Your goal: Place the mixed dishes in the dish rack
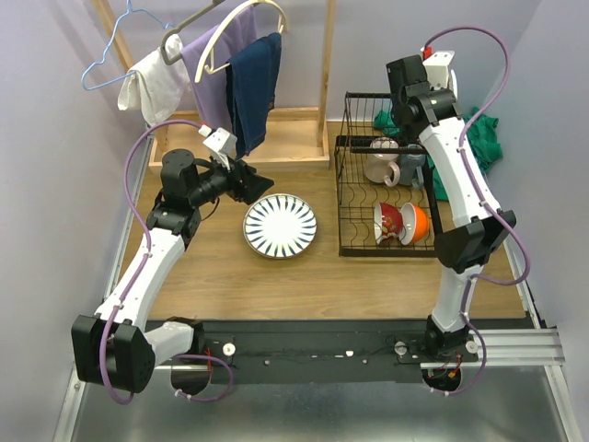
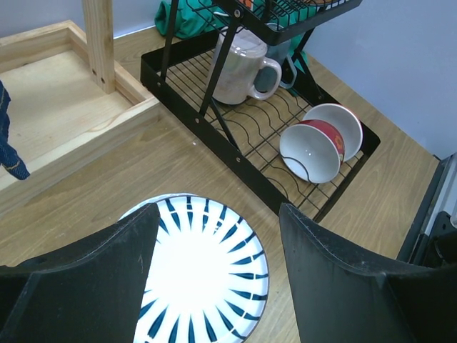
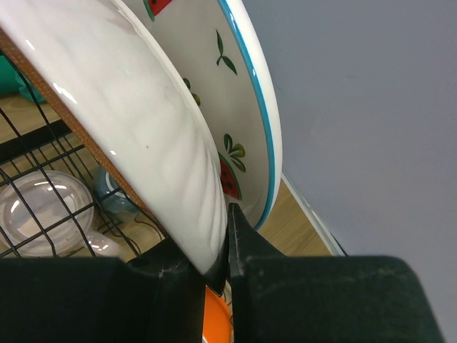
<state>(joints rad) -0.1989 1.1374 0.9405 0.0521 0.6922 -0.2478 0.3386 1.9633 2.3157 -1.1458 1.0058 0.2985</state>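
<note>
Gripping white ribbed dish by its rim with right gripper [image 3: 214, 268], fingers pinched on both faces, above far end of dish rack [image 1: 354, 249] (dish hidden under arm in top view). Lower straight, rim lined up with one curved slot, clear of mug [image 1: 380, 166]; let go only once seated in wires. Leave left gripper [image 2: 220, 211] spread wide and empty over striped plate [image 1: 280, 226] on table [image 1: 230, 276], left of rack. Mind bowls [image 1: 402, 224] at near end.
</note>
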